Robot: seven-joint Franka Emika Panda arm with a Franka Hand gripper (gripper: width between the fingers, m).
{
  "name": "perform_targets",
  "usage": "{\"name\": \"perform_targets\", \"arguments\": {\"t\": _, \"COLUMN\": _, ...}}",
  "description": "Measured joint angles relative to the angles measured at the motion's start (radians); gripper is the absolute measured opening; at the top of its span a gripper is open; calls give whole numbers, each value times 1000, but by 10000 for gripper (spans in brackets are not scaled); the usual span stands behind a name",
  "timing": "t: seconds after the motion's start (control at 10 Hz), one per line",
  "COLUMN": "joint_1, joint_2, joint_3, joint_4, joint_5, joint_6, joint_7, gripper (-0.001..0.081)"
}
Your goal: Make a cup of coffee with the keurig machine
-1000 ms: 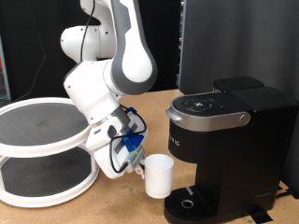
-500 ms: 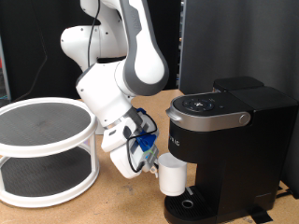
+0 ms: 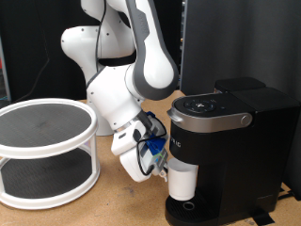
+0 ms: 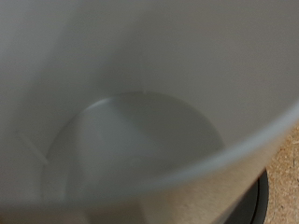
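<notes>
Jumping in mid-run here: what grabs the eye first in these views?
The white arm's pincer holds the cup under the brew head of the black keurig machine, above its round drip tray, at the exterior view's bottom right. The wrist view is almost filled by the cup's bare white inside. A white two-tier round shelf sits at the exterior view's left.

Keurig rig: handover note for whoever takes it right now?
Claw: shut on the white cup, gripping it at the side facing the exterior view's left.
Cup: upright under the brew head of the keurig machine, just above the round drip tray; the wrist view shows the inside empty.
Done: cup brought to the machine.
Left: cup not released; lid is down, no coffee in the cup.
</notes>
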Motion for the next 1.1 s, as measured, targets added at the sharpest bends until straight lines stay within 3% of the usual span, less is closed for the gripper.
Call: {"name": "perform_targets", "arguments": {"t": 1.1, "joint_1": 1, "joint_2": 79, "joint_3": 6, "joint_4": 72, "joint_5": 52, "joint_6": 29, "joint_7": -45, "gripper": 73}}
